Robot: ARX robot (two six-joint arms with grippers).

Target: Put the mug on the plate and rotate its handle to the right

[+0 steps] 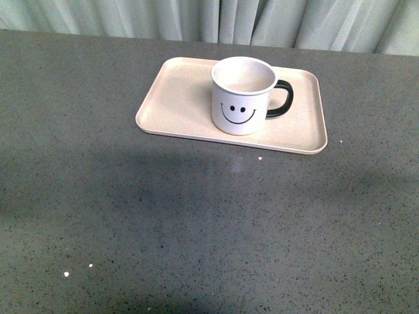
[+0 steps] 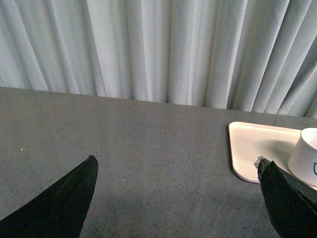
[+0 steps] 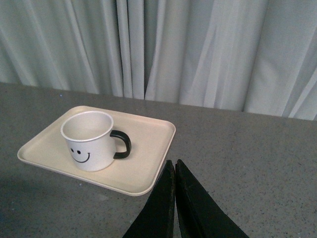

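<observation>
The white mug [image 1: 243,95] with a black smiley face stands upright on the pale pink-beige plate [image 1: 177,98], its black handle [image 1: 281,99] pointing right. No arm shows in the front view. In the right wrist view the mug [image 3: 90,141] sits on the plate [image 3: 143,148], and my right gripper [image 3: 175,162] is shut and empty, off the plate's near corner. In the left wrist view my left gripper [image 2: 177,159] is open over bare table, with the plate's corner [image 2: 247,148] and the mug's edge [image 2: 306,156] beside one finger.
The grey speckled table [image 1: 196,222] spreads wide around the plate. A pale pleated curtain [image 1: 216,19] hangs behind the table's far edge.
</observation>
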